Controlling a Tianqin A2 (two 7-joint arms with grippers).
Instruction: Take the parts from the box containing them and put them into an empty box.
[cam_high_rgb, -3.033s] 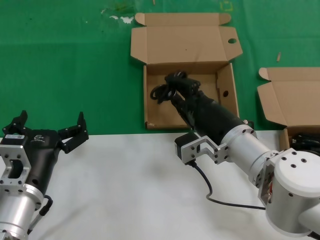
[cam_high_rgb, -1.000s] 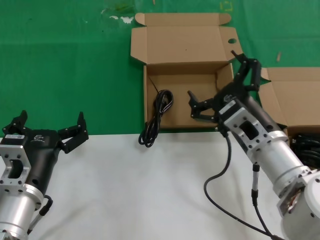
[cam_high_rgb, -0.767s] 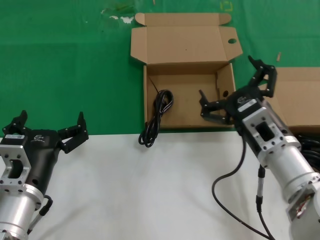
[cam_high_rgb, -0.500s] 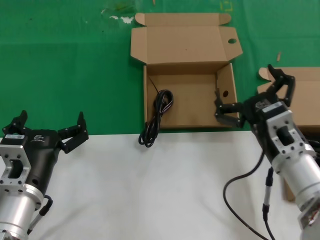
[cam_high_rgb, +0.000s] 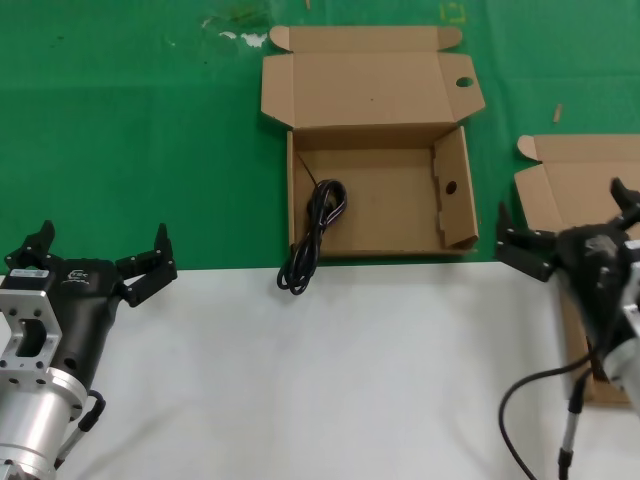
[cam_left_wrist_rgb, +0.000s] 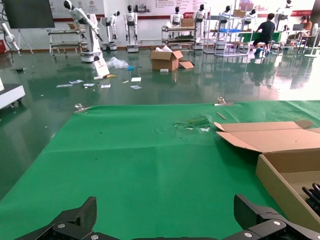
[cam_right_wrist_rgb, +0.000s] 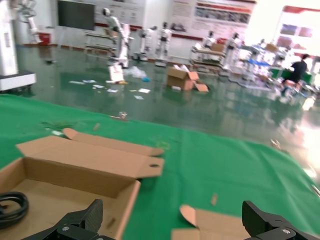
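The black cable bundle (cam_high_rgb: 318, 222) lies in the left front corner of the holed box (cam_high_rgb: 370, 85), its lower loop hanging over the front wall onto the white tabletop. The same cable (cam_right_wrist_rgb: 10, 205) shows in the right wrist view inside that box (cam_right_wrist_rgb: 80, 175), and the left wrist view catches the cable (cam_left_wrist_rgb: 312, 192) at its edge. My right gripper (cam_high_rgb: 565, 220) is open and empty, over the front of the tabbed box (cam_high_rgb: 590, 185) at the right; that box's inside is hidden by the arm. My left gripper (cam_high_rgb: 100, 245) is parked open at the near left.
A green mat (cam_high_rgb: 130, 130) covers the far half of the table and a white surface (cam_high_rgb: 300, 380) the near half. The right arm's thick black hose (cam_high_rgb: 525, 395) loops over the white part. Tape scraps (cam_high_rgb: 240, 38) lie at the back.
My right gripper has let go of the cable in the holed box, drawn back and swung right to the tabbed box. The cable has slumped over the front wall. The left arm stayed still.
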